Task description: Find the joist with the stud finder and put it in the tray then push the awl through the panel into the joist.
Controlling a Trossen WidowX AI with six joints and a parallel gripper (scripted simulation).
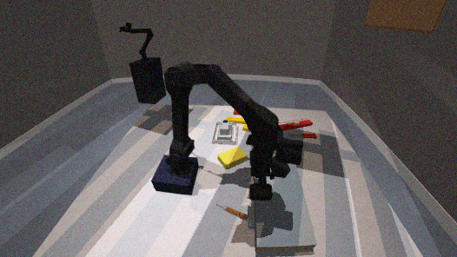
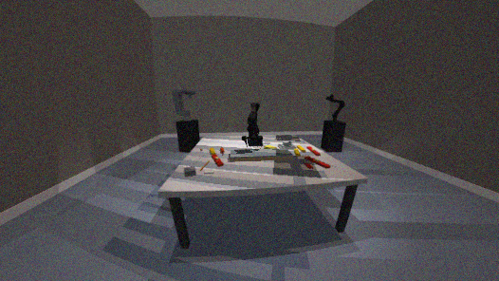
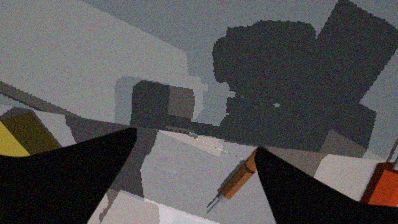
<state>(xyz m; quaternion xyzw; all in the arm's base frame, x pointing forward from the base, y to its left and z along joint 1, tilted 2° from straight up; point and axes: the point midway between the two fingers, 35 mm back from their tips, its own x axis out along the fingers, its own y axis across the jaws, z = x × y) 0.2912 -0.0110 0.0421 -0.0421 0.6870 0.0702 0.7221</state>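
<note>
My gripper (image 1: 261,196) (image 3: 198,144) is open and empty, pointing down above the near part of the pale floor panel (image 1: 304,232) (image 3: 75,55), close to its left edge. The awl (image 1: 235,212) (image 3: 237,181) lies on the table beside that edge, with an orange-brown handle and a thin metal tip pointing away from the panel. In the wrist view its handle end is partly behind the right finger. The grey stud finder (image 1: 225,128) sits in the pale tray (image 1: 224,142) behind the yellow block. The joist is hidden.
A yellow block (image 1: 232,157) (image 3: 9,140) lies between the arm's dark base (image 1: 174,182) and the panel. Yellow bars (image 1: 235,120) and a red level (image 1: 300,125) lie farther back. An orange-red object (image 3: 385,187) shows at the wrist view's right edge. The arm's shadow covers part of the panel.
</note>
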